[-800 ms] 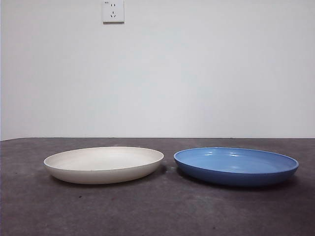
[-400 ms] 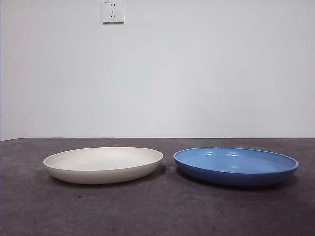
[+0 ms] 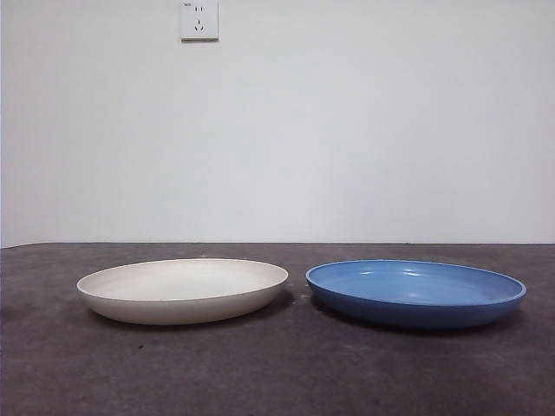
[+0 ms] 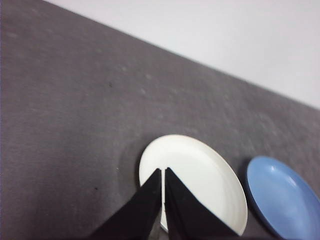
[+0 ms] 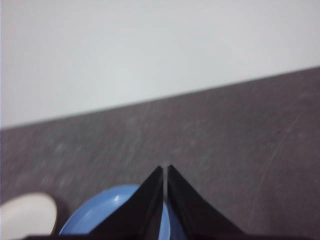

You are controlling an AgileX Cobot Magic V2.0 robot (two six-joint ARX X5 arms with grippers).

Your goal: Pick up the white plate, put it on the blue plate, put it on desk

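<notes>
Change since earlier frame: pretty much none, both plates sit in the same spots in the front view and no arm has come into it.
White plate: flat on the table, left of the blue one from the front, matte cream, wide and shallow with a low curved rim.
Blue plate: right beside the white plate, small gap between the rims, not touching. Glossy inside with little highlights, same shallow round shape.
Left end effector: up above the table, pointing mostly level with its tips short of the white plate. Jaws pressed together with just a hairline slit, holding nothing.
Right end effector: also up in the air, tips lined up with the blue plate, a sliver of the white plate off to the side. Jaws closed to a thin slit, nothing in them.
Table surface: dark grey-brown, rough and mottled, matte.
Background: plain white wall with a wall socket high up.
</notes>
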